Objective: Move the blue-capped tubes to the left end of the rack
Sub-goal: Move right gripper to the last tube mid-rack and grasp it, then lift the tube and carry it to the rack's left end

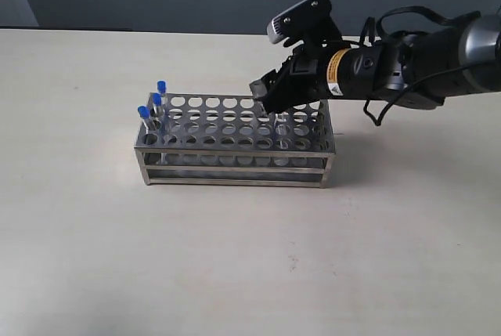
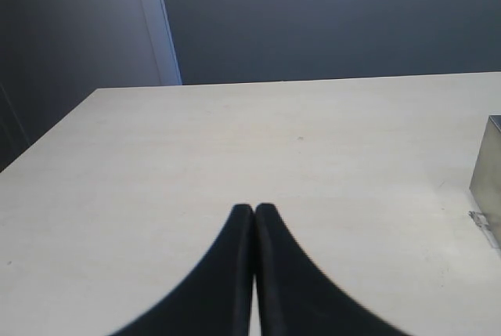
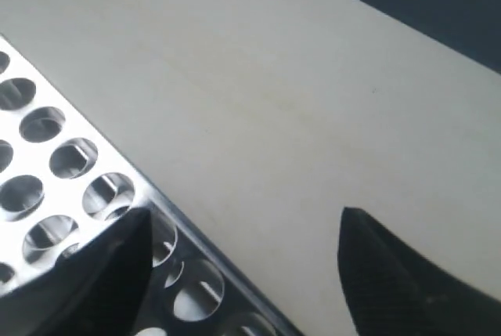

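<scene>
The steel rack (image 1: 235, 152) stands mid-table. Three blue-capped tubes (image 1: 156, 101) stand upright in holes at its left end. A fourth thin clear tube (image 1: 280, 127) seems to stand in a hole towards the right end, its cap hidden. My right gripper (image 1: 262, 95) hovers just above the rack's top plate there. In the right wrist view, the right gripper (image 3: 246, 214) is open over the rack's edge (image 3: 168, 211), with nothing between its fingers. My left gripper (image 2: 254, 209) is shut and empty above bare table. It does not show in the exterior view.
The pale table (image 1: 250, 258) spreads wide round the rack. In the left wrist view a corner of the rack (image 2: 489, 171) shows off to one side. The table's far edge (image 2: 313, 81) meets a dark wall.
</scene>
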Controlling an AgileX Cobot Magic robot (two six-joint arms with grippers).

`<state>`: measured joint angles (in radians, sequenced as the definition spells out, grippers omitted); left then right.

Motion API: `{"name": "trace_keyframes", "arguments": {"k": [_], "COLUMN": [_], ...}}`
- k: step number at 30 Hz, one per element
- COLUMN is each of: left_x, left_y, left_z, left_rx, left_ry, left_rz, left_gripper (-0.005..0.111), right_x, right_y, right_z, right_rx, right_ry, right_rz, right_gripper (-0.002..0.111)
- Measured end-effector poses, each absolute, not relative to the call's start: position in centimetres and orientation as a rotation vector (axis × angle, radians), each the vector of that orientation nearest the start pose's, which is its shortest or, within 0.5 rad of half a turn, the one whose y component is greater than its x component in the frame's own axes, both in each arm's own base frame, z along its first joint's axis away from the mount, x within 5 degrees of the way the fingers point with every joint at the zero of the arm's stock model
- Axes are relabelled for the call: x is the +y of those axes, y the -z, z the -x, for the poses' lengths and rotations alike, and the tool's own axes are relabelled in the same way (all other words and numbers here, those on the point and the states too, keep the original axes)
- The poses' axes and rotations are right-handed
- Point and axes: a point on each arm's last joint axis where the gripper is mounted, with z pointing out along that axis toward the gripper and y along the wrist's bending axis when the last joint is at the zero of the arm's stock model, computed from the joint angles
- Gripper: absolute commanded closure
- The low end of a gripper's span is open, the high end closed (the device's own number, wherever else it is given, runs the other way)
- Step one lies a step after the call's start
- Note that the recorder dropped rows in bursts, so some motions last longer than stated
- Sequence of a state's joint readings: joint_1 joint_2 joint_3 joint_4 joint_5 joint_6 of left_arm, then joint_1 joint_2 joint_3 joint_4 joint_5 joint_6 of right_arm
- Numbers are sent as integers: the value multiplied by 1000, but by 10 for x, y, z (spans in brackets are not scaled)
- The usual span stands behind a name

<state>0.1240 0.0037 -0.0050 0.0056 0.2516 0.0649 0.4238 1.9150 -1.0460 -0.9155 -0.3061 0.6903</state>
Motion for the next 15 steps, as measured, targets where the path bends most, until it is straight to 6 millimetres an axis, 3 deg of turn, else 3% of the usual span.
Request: {"name": "trace_keyframes", "arguments": {"k": [5, 8, 13, 15], "left_x": [7, 7, 7, 7], "left_y": [-192, -192, -192, -192], "left_z": [-55, -55, -55, -55], "left_rx": [1735, 1735, 1735, 1735], "left_ry": [-144, -144, -144, -144], "left_rz": [48, 48, 48, 48], "left_gripper": [106, 106, 106, 106], "right_x": [185, 186, 187, 188], "right_y": [-150, -148, -146, -147], "right_z": [-355, -356, -356, -356], "right_rx": [2048, 2046, 2042, 2037], "right_ry": [-401, -416, -436, -450], "right_rz": [806, 805, 800, 792], "right_gripper": [47, 64, 108, 108]}}
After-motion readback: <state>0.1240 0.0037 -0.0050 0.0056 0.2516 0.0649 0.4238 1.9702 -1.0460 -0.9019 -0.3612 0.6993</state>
